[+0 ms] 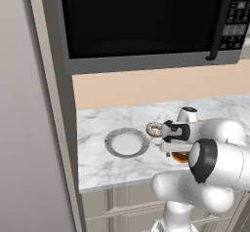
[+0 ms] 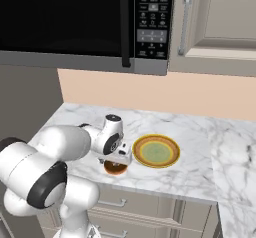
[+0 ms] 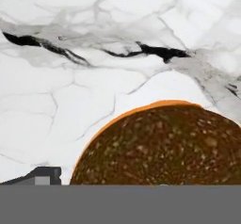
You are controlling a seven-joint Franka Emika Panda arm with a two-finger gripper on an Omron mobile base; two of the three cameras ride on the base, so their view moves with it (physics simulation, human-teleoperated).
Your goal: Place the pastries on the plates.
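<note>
We see the gripper [image 2: 116,163] low over the brown doughnut [image 2: 115,169] at lower centre, left of the yellow plate [image 2: 156,151]; we cannot tell its finger spread. The white doughnut [image 1: 154,129] lies right of the grey plate [image 1: 127,142], under the microwave [image 1: 146,21].

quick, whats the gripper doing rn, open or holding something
gripper: down over the brown-glazed doughnut on the marble counter; cannot tell whether its jaws are open or gripping it.
</note>
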